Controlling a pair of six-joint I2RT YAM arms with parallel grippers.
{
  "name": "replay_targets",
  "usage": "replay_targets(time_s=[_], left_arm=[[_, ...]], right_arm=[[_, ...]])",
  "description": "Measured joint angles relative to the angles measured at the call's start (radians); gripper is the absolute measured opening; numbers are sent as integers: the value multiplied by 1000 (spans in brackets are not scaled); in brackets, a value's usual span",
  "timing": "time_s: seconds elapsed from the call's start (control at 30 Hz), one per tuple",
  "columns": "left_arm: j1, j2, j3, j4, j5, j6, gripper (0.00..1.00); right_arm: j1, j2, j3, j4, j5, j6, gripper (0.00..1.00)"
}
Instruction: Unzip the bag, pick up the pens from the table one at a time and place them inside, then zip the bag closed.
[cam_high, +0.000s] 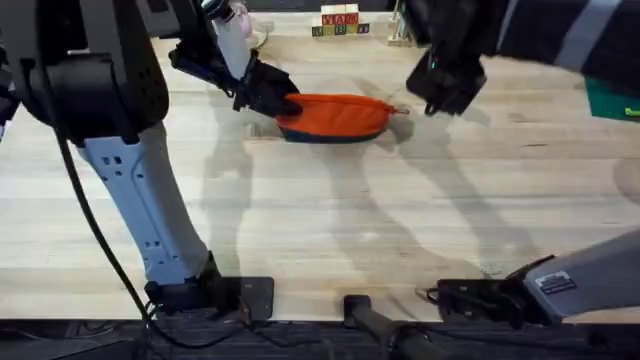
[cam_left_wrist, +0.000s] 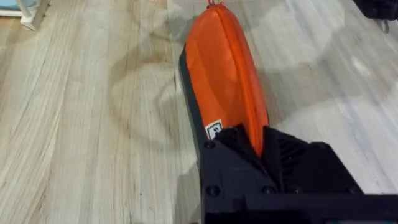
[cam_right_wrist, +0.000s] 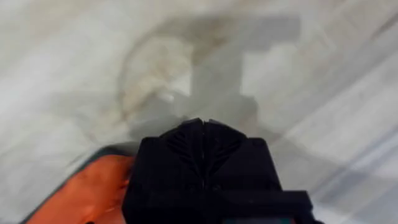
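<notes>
Orange fabric marks the soft, elongated pencil pouch with the dark navy underside (cam_high: 335, 117), lying on the far middle of the large light wooden tabletop (cam_high: 330, 220) as the overhead camera sees it. My left gripper (cam_high: 272, 95) sits at the pouch's left end, touching it. My right gripper (cam_high: 440, 95) hangs just beside the pouch's right end, where a small zipper pull (cam_high: 399, 109) sticks out toward it. A row of small coloured letter blocks (cam_high: 339, 24) stands at the far edge, well apart from the pouch, and a dark green mat (cam_high: 612, 100) shows at the right edge.

From my left wrist, the orange pouch (cam_left_wrist: 227, 74) stretches away from me along the pale planks (cam_left_wrist: 81, 124), its navy edge along one side and a small white tag (cam_left_wrist: 214, 130) near my black fingers (cam_left_wrist: 231, 144). Those fingers pinch the near end of the pouch between them, the orange cloth squeezed into the narrow gap of my left gripper (cam_left_wrist: 255, 144).

From my right wrist, my black fingers (cam_right_wrist: 186, 144) are pressed together with nothing between them, the right gripper (cam_right_wrist: 204, 138) above the bare wood (cam_right_wrist: 323, 81). An orange corner of the pouch (cam_right_wrist: 87, 193) shows beside and below them.
</notes>
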Motion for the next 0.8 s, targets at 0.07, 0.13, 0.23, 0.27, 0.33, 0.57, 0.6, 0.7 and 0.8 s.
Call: replay_targets(time_s=[0.07, 0.13, 0.23, 0.27, 0.33, 0.57, 0.6, 0.7, 0.8], left_arm=[[0, 0, 0, 0, 0, 0, 43], [0, 0, 0, 0, 0, 0, 43], [0, 0, 0, 0, -1, 0, 43], [0, 0, 0, 0, 0, 0, 43], [0, 0, 0, 1, 0, 0, 43], [0, 0, 0, 1, -1, 0, 43], [0, 0, 0, 1, -1, 0, 43], [0, 0, 0, 1, 0, 0, 43], [0, 0, 0, 1, -1, 0, 43]], right_arm=[[0, 8, -44, 5, -19, 51, 30], [2, 15, -83, 21, -41, 90, 30], [13, 20, -121, 56, -68, 122, 30], [19, 21, -128, 62, -74, 129, 30], [43, 20, -130, 87, -90, 143, 29], [43, 6, -126, 84, -85, 88, 30], [43, -4, -122, 82, -86, 70, 30], [43, -59, -94, 77, -86, -8, 72], [43, -131, -63, 77, -86, -90, 193]])
